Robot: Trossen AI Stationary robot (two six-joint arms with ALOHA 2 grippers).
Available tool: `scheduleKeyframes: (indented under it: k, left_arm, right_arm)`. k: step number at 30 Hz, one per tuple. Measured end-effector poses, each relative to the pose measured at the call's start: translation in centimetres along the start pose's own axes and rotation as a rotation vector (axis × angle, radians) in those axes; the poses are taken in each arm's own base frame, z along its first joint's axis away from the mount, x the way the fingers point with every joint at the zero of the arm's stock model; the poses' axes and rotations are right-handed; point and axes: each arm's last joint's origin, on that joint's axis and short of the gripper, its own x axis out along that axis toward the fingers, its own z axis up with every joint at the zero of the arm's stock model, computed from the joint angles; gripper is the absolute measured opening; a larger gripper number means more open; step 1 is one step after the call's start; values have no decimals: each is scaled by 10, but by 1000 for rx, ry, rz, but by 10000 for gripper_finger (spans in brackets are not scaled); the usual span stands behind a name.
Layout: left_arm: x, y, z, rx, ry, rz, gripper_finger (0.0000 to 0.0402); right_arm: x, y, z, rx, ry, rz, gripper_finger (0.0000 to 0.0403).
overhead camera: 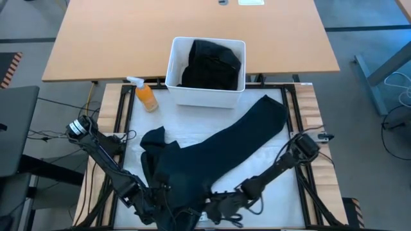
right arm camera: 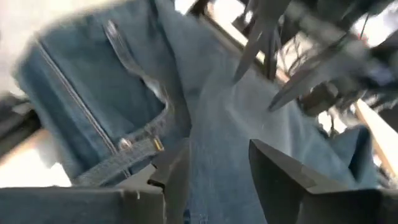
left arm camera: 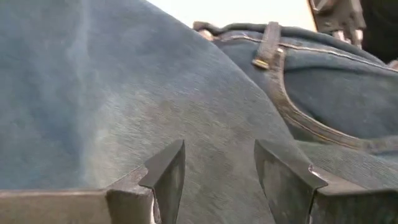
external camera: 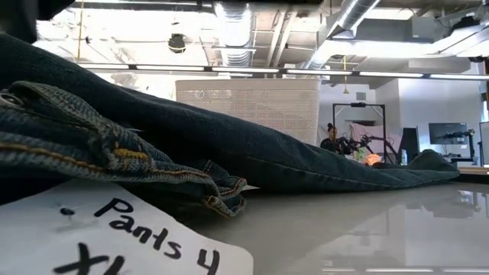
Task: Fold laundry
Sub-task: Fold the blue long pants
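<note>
Dark navy denim trousers lie spread slantwise on the white table top. One leg reaches toward the far right, and the waist end is bunched near the front edge. The waistband with its belt loop shows in the left wrist view. My left gripper stands open close over the denim at the near left. My right gripper is open above the waistband at the near middle. More black laundry fills the white bin. My left gripper's open fingers point slanting down at a smooth stretch of the trousers' denim beside the waistband. I cannot tell whether the tips touch the cloth.
A white bin stands at the table's far middle, and an orange spray bottle stands left of it. A paper label marked "Pants 4" lies by the waist at the near edge. A person is far off in the room behind.
</note>
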Motion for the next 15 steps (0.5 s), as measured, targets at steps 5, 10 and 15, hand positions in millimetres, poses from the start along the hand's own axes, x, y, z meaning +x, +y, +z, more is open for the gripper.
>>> scheduleKeyframes:
  k: [5,10,15]
  left_arm:
    - [0,-1,3,7,-31,2,182]
    - [1,0,4,34,-48,19,182]
    - [1,1,5,76,-65,39,182]
  right_arm:
    - [17,5,-7,-35,93,26,194]
    - [20,9,-18,-53,153,38,194]
    - [21,4,-24,-44,226,-52,193]
